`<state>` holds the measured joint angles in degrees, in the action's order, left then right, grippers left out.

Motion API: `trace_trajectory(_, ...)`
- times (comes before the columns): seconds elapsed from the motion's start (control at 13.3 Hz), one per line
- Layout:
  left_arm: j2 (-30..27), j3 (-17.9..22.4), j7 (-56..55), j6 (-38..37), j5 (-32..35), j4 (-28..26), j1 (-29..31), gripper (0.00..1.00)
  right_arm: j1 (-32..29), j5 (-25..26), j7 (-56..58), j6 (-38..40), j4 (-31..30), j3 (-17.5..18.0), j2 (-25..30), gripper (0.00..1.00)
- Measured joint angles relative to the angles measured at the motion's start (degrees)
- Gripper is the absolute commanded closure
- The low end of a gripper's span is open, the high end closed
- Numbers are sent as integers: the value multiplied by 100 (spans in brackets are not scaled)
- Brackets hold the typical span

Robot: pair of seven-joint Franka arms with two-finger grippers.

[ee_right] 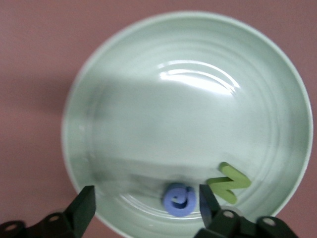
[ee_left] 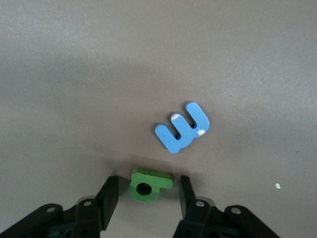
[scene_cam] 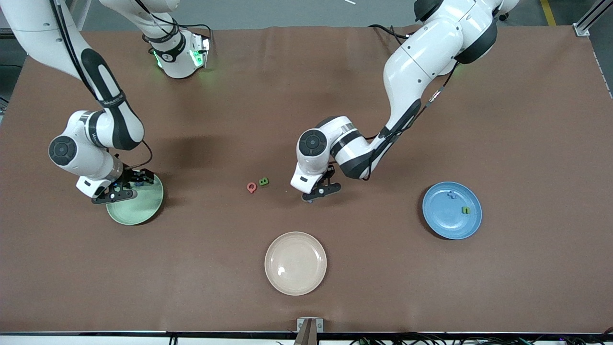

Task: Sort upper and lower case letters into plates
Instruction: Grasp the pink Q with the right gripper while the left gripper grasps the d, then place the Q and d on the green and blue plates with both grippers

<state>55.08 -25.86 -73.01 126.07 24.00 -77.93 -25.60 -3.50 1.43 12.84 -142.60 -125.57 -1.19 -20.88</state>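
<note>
My right gripper (scene_cam: 119,191) hangs open over the light green plate (scene_cam: 143,211), at the right arm's end of the table. In the right wrist view a blue rounded letter (ee_right: 181,199) lies in this plate (ee_right: 188,114) between the open fingers, close to one of them. A green angular letter (ee_right: 228,182) lies beside it. My left gripper (scene_cam: 322,191) is low over mid-table. Its open fingers (ee_left: 111,191) straddle a green letter with a round hole (ee_left: 148,185) without touching it. A blue letter (ee_left: 183,128) lies close by. The blue plate (scene_cam: 445,225) holds a dark blue letter (scene_cam: 451,195) and a green one (scene_cam: 465,210).
A red letter (scene_cam: 251,187) and a green letter (scene_cam: 263,181) lie on the brown table beside the left gripper, toward the right arm's end. A cream plate (scene_cam: 295,263) with nothing in it sits nearer to the front camera, mid-table.
</note>
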Motion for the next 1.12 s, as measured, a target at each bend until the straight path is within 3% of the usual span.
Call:
trace_trajectory(0.45, 3, 27, 0, -7, -1, 39, 6, 55, 1360, -31, -2444, 1345, 553, 60, 512, 1)
trace_trajectory(0.53, 3, 30, 0, -7, -1, 40, 6, 60, 1611, -78, -2933, 1348, 622, 70, 507, 1)
trace_trajectory(0.82, 3, 46, -3, -7, -1, 66, 8, 99, 2449, -698, -4763, 1212, 981, 82, 241, 1)
trace_trajectory(1.12, 1, 100, -9, -14, 0, 101, 10, 100, 2897, -930, -6374, 696, 1380, 80, -412, 1)
